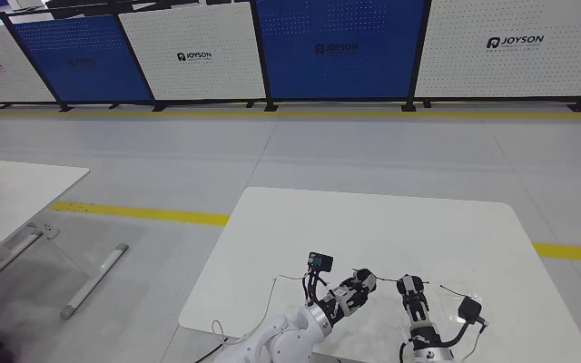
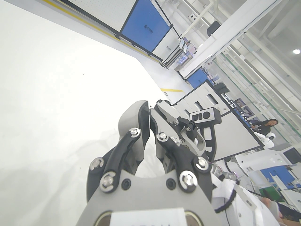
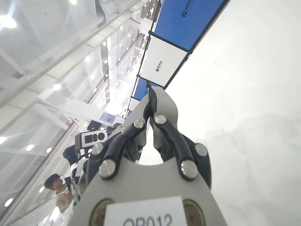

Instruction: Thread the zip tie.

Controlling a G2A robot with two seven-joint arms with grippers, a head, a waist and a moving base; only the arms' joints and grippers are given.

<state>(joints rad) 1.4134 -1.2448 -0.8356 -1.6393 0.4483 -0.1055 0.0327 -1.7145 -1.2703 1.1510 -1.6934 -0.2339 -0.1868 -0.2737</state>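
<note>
The zip tie (image 1: 388, 279) is a thin dark strand stretched between my two grippers, low over the white table (image 1: 381, 227) near its front edge. My left gripper (image 1: 368, 275) is shut on one end. In the left wrist view its fingertips (image 2: 149, 112) meet, with a tiny black bit of tie (image 2: 149, 106) at the tip. My right gripper (image 1: 406, 282) is shut on the other end. Its pads (image 3: 150, 95) are pressed together and a short black stub of the tie (image 3: 147, 84) sticks out past them. The two grippers face each other a short gap apart.
Thin cables (image 1: 458, 294) trail from both wrists over the table's near part. A second white table (image 1: 32, 191) stands at the left across the floor. Blue and white partition panels (image 1: 340, 50) line the back. The table's far half is bare.
</note>
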